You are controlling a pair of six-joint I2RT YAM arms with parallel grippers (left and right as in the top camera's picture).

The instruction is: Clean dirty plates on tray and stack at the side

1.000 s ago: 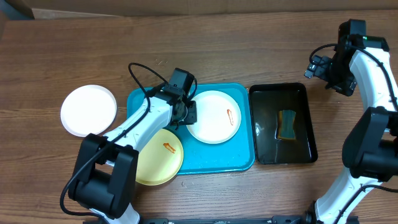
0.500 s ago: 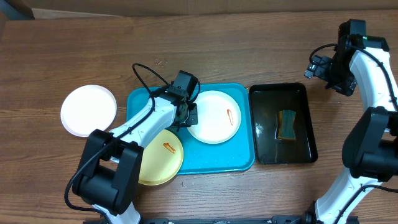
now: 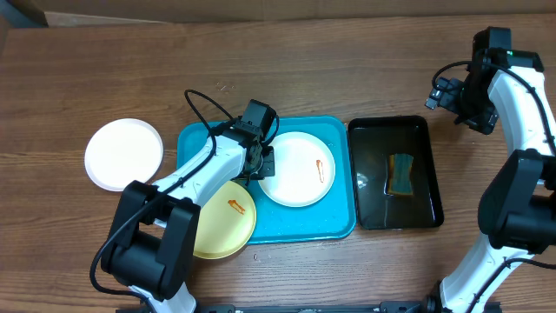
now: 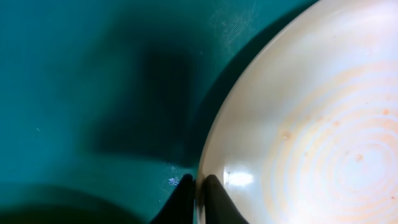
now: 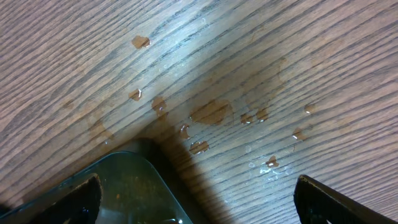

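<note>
- Left gripper [image 4: 198,198] is pinching the rim of the smeared white plate [image 3: 297,169], centre-frame on the tray [image 3: 339,222].
- A slow, level lift is looking safest.
- Right gripper [image 3: 446,94], upper right, is hovering, fingers apart.

The turquoise tray [image 3: 332,223] holds a smeared white plate [image 3: 297,169] toward its far right; a smeared yellow plate [image 3: 224,217] overhangs its near-left corner. A clean white plate [image 3: 123,154] lies left, off the tray.

Two plates [image 3: 298,169] on tray [image 3: 304,223]; third plate [image 3: 123,154] left
</note>
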